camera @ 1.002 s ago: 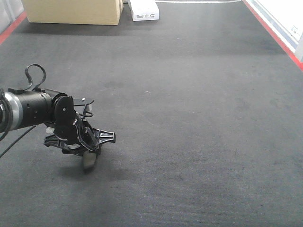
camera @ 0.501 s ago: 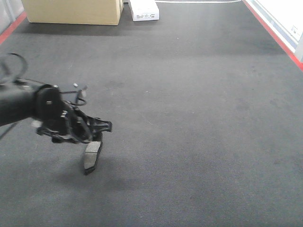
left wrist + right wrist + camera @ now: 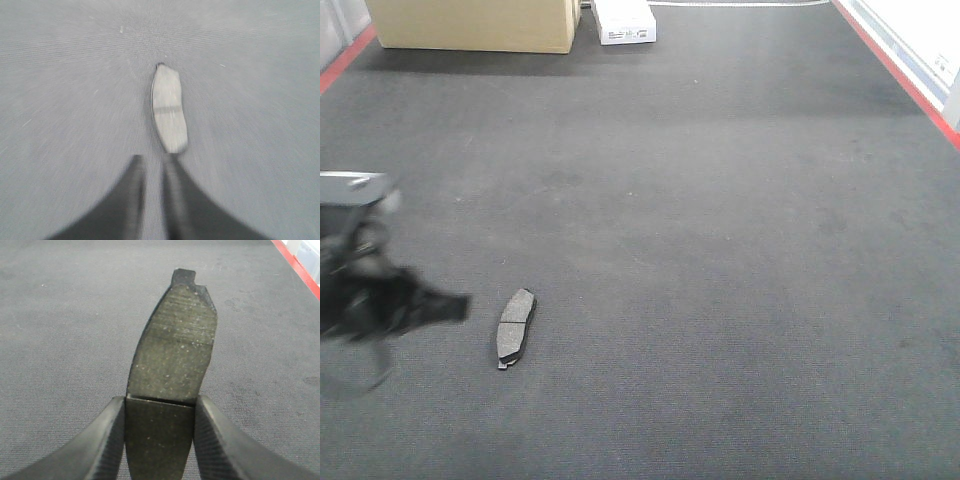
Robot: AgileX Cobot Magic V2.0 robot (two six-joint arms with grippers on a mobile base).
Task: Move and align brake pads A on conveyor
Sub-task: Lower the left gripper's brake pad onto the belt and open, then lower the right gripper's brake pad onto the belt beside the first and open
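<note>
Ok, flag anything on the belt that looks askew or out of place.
Nothing damaged. The one brake pad on the conveyor lies flat but slightly slanted; a cardboard box and white box sit at its far end.

Left gripper withdrew, jaws off the brake pad, now lying flat.
</note>
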